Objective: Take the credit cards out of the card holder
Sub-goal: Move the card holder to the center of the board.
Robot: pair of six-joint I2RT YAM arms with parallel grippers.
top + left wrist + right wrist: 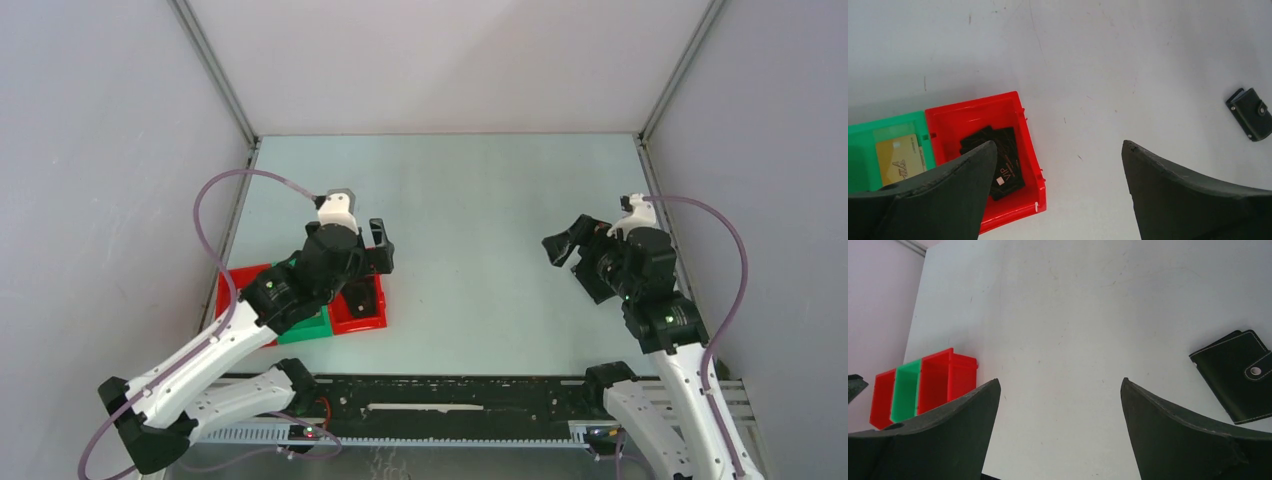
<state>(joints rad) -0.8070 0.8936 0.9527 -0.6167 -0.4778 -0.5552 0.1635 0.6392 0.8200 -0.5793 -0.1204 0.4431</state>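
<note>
as black cards (1009, 159) lie in red tray (973, 115), gold card (898, 159) (in green tray (863, 150))

Pale grey-green table (480, 230) fills the booth, matt, flecked up close with small scuffs and dark marks. Plain white back wall (450, 60) ahead, with the left wall (100, 150) and right wall (780, 120) closing in, both pale lilac-grey. Metal posts (215, 70) run up both back corners. A black rail (520, 395) lines the near edge. Light is soft and even, shadows faint.
</note>
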